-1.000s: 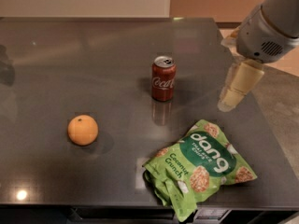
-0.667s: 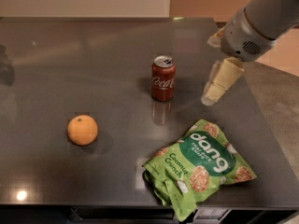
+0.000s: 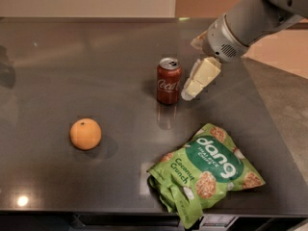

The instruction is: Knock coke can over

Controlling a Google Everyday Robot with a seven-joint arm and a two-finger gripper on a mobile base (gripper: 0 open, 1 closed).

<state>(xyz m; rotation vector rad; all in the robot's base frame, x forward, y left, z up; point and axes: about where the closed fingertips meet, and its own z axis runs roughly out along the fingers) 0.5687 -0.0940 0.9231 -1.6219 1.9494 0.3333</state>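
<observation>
The coke can [image 3: 169, 81] stands upright near the middle of the dark table [image 3: 72, 71]. It is red with white script and a silver top. My gripper [image 3: 188, 93] hangs from the arm at the upper right. Its cream-coloured tip is just right of the can, near the height of the can's top, with a very small gap or a light touch; I cannot tell which.
An orange [image 3: 85, 134] lies to the left front of the can. A green dang snack bag [image 3: 204, 172] lies at the front right, near the table's front edge. The table's right edge runs beside a lighter floor [image 3: 284, 105].
The gripper has moved left and slightly down toward the can, from well to its right to right beside it. The can, orange and bag have not moved.
</observation>
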